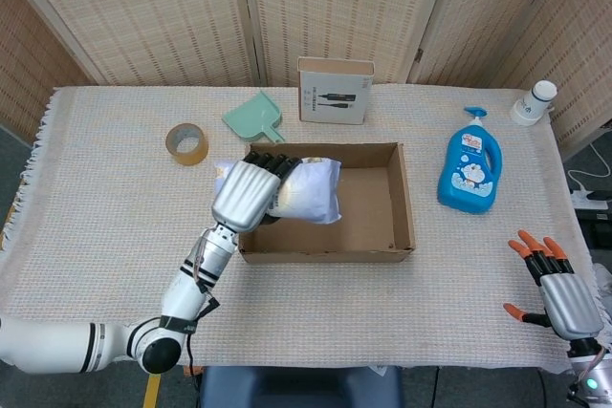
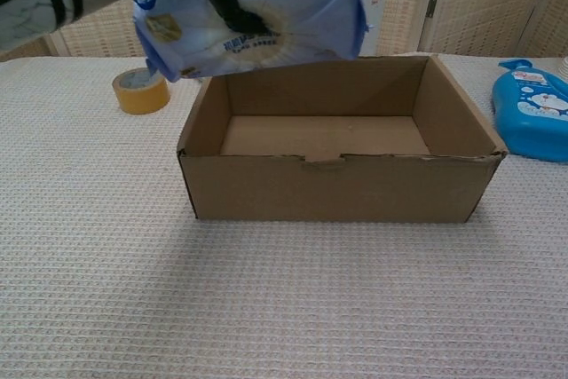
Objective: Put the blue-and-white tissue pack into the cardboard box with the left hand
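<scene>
Head view shows the left hand [image 1: 251, 194] gripping the tissue pack [image 1: 308, 189], fingers wrapped around it, holding it in the air over the left part of the cardboard box [image 1: 402, 205]. In the chest view the pack [image 2: 266, 8] hangs above the box's back left corner, clear of the walls [image 2: 337, 188]. The right hand [image 1: 564, 295] sits at the near right edge of the table [image 1: 96, 217], fingers spread, holding nothing. A roll of tape [image 1: 186, 143] lies left of the box, a blue bottle [image 1: 470, 171] to its right.
</scene>
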